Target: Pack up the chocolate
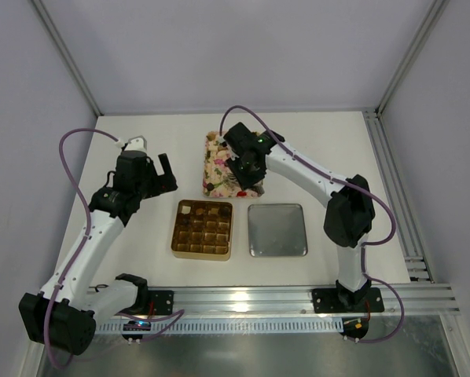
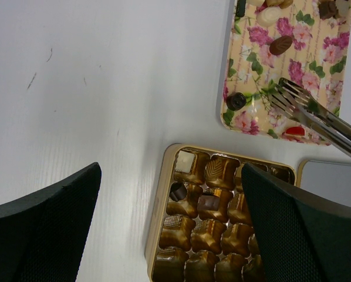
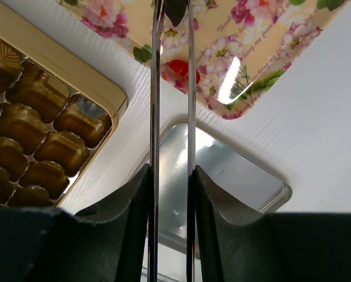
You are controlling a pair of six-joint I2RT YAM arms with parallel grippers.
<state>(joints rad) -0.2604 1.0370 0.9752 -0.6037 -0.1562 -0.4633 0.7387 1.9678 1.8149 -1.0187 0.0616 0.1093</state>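
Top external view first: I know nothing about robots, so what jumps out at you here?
A gold box with brown cells sits mid-table, partly filled with chocolates, and a shiny silver tin lies beside it. Behind them, the right arm's fingers pinch long metal tongs over a flowered tray where more pieces lie loose.

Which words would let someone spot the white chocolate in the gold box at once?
Start at the square gold box in the middle of the table, just left of the silver lid. Look in its far-left corner cell: the white chocolate sits there. It is the only cream-white piece visible among brown pieces and empty gold cells.
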